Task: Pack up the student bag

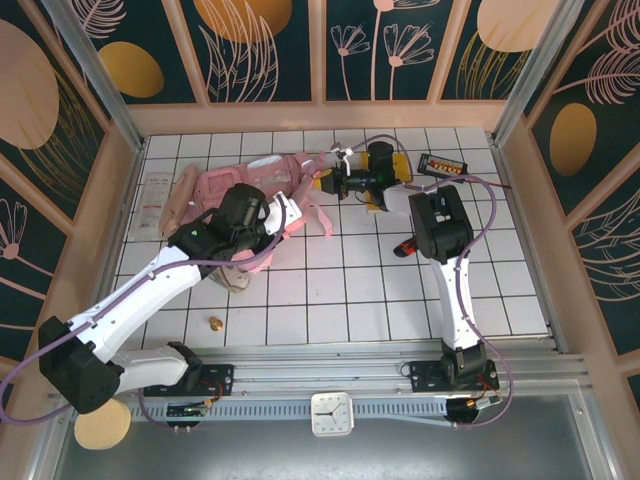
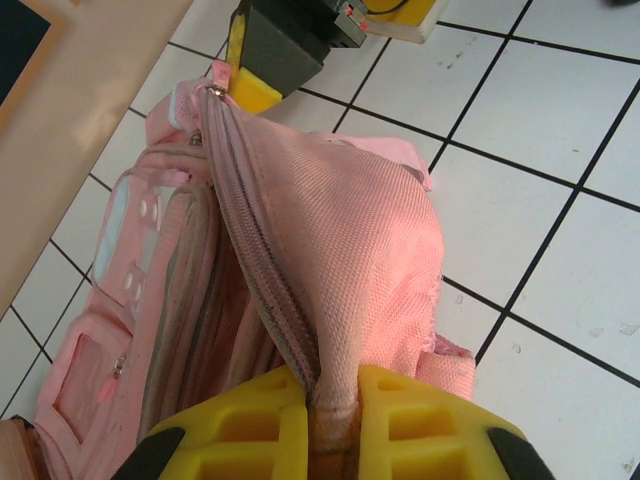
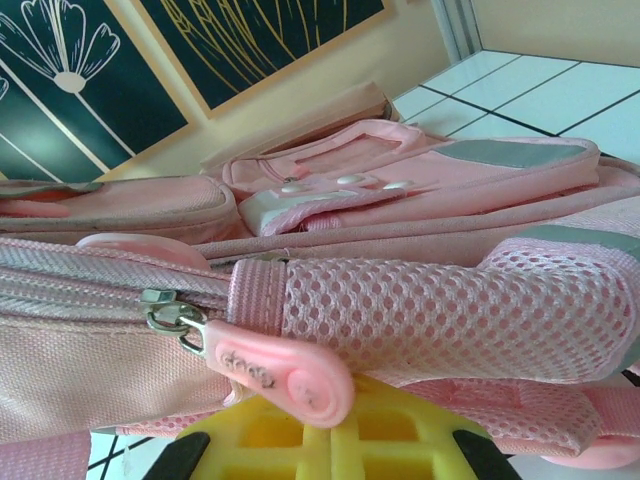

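A packet [image 1: 153,205] lies loose at nine o'clock of the bag [image 1: 215,185], which lies toward eleven o'clock on the table [image 1: 330,290] with its zipper [image 2: 250,260] closed. The left gripper [image 2: 335,425] pinches the fabric along that zipper; the right gripper [image 3: 335,440] sits under the zipper pull [image 3: 285,375], and I cannot tell whether its jaws hold it. Packing looks barely begun: the bag needs opening first, and a black box [image 1: 443,165] at two o'clock lies outside.

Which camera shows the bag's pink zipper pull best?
Right wrist: the zipper pull hangs close and sharp on the student bag. Left wrist shows the zipper seam; from the top it's too small to tell.
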Robot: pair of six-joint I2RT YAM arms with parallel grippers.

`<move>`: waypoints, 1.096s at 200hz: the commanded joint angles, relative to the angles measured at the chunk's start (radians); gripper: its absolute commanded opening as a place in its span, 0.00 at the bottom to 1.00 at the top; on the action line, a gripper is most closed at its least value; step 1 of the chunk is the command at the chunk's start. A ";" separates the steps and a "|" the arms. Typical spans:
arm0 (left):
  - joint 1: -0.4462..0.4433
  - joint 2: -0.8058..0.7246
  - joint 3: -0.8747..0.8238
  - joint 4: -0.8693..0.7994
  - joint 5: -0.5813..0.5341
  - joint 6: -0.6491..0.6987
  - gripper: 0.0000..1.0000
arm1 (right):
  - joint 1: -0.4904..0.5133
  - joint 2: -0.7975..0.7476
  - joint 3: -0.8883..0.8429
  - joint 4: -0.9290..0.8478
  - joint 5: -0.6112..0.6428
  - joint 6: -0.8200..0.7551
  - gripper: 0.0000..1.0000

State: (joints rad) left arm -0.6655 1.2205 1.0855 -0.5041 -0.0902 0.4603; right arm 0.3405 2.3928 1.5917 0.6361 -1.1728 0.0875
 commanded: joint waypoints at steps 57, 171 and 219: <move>0.009 -0.059 -0.022 0.060 -0.056 0.028 0.00 | 0.002 -0.058 -0.043 0.023 0.007 0.001 0.63; 0.019 -0.095 -0.059 0.056 -0.069 0.030 0.00 | 0.029 0.009 0.041 0.107 -0.030 0.100 0.15; 0.022 -0.108 -0.068 0.060 -0.078 0.031 0.00 | 0.028 -0.028 -0.032 0.154 -0.045 0.118 0.47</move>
State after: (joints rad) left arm -0.6537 1.1484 1.0187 -0.4965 -0.1143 0.4698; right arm 0.3618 2.3917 1.5959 0.7044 -1.1843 0.1890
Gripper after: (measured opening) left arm 0.110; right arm 0.343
